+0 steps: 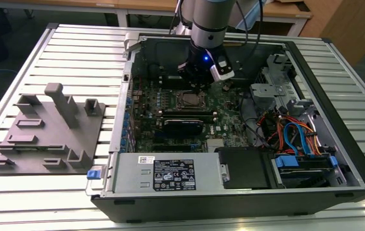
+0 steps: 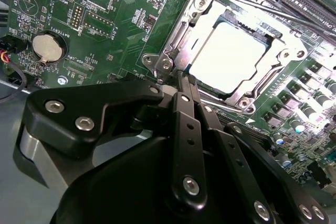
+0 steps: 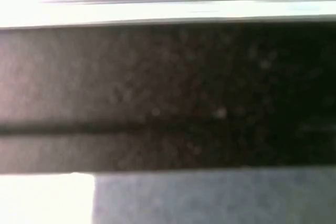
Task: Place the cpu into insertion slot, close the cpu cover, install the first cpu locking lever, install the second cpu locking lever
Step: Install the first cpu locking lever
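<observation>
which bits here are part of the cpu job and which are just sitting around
Job: small square silver-topped cpu, showing through the cover's window; thin silver metal cpu cover frame, down over it; thin steel locking lever rod beside the cover; black gripper at the cover's corner.
Lying about: grey power supply box; grey plastic fixture block; round silver coin battery; blue cables.

One cpu (image 2: 233,59), one cpu cover (image 2: 180,36), one coin cell (image 2: 48,46).
</observation>
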